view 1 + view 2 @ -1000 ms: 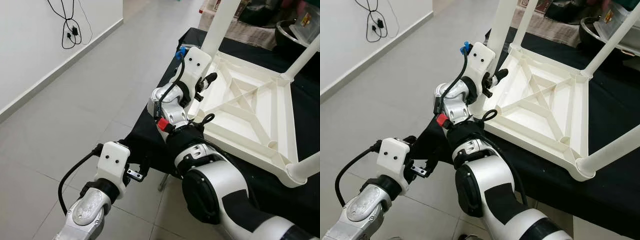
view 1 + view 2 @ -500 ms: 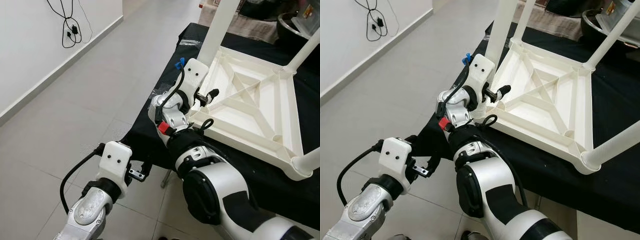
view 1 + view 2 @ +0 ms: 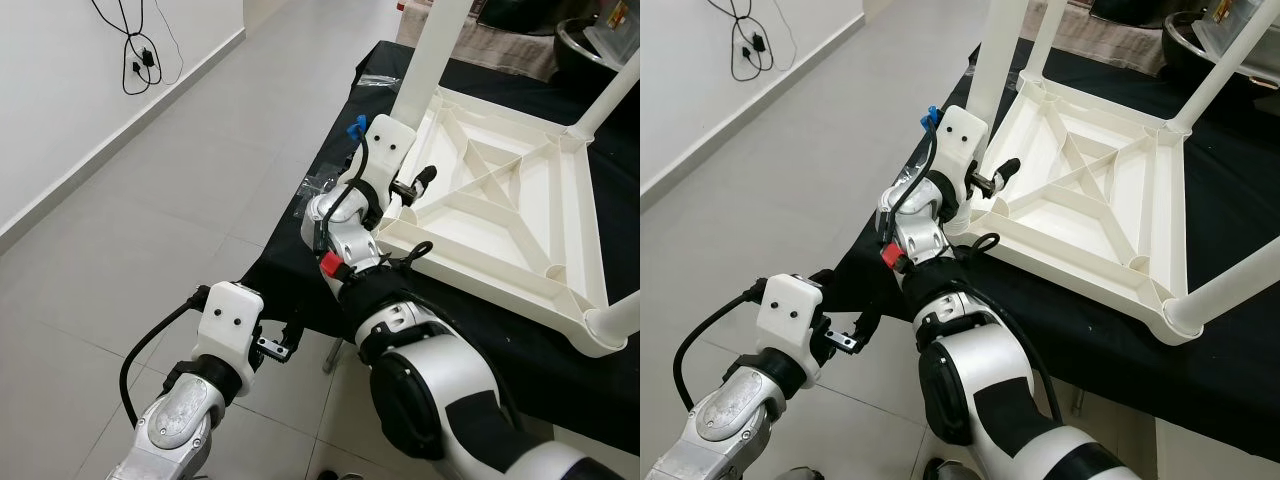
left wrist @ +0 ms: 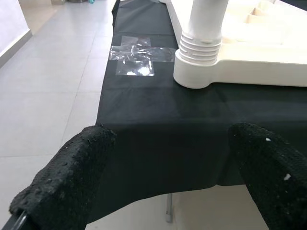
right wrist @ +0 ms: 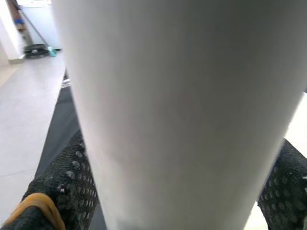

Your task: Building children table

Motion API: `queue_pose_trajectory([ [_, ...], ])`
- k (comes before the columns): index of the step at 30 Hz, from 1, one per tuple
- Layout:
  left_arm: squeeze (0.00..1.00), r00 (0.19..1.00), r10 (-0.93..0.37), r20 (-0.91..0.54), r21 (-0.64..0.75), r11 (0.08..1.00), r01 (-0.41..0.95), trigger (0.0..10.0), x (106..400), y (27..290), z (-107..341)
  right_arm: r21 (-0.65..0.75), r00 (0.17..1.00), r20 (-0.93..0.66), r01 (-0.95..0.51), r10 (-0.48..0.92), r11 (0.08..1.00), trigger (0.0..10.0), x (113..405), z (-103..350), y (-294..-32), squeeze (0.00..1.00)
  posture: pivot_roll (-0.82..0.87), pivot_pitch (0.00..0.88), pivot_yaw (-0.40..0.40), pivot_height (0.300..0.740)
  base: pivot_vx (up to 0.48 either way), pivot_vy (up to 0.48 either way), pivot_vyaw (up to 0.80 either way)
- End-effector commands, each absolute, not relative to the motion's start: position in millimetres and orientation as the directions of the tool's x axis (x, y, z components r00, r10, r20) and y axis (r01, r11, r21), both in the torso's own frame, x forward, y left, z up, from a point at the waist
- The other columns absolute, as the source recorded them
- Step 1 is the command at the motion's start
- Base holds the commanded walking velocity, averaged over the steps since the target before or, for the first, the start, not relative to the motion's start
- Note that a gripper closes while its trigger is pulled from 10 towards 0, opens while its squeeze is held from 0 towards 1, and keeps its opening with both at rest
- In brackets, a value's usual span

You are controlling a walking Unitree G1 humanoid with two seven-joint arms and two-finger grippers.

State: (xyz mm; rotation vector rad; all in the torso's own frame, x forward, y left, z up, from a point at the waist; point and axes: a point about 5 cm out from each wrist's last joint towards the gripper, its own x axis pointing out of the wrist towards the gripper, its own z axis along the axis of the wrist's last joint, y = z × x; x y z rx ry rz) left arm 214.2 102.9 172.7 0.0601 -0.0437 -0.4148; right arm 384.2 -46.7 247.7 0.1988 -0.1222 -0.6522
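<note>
A white children's table (image 3: pixel 480 272) lies upside down on a black-clothed table (image 3: pixel 290 275), its legs pointing up. My right gripper (image 3: pixel 416 184) is at the near-left corner leg (image 3: pixel 430 60), partway up. In the right wrist view that leg (image 5: pixel 182 110) stands between the two fingers (image 5: pixel 62 184), which press on either side of it. My left gripper (image 3: pixel 275 345) hangs open over the floor just off the cloth's near edge. In its wrist view its fingers (image 4: pixel 67 184) stand wide apart, with a leg's threaded base (image 4: pixel 200 50) beyond.
Clear tape is stuck on the cloth beside the table corner. A second leg (image 3: pixel 608 95) rises at the back right and a third (image 3: pixel 615 325) at the near right. A dark pot (image 3: pixel 580 55) stands behind. Grey floor tiles (image 3: pixel 150 220) spread to the left.
The white table has shifted slightly, so it sits a bit differently in the picture. My right gripper stays at the corner leg. The left arm has not moved.
</note>
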Motion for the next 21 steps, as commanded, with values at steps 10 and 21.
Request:
queue_pose_trajectory([
  [10,0.00,0.910,-0.415,0.012,0.061,0.908,0.413,10.0,213.8,101.1,167.8,0.232,0.850,0.003,0.512,-0.527,0.827,10.0,372.0,221.6,-37.2,0.00,0.16,0.176,-0.125,0.740,0.000,0.000,0.00],
  [21,0.00,0.910,-0.415,0.017,0.058,0.909,0.413,10.0,215.1,100.5,166.9,0.234,0.942,0.067,0.306,-0.329,0.923,10.0,353.1,214.6,-37.9,0.00,0.15,0.159,-0.124,0.740,0.000,0.000,0.00],
])
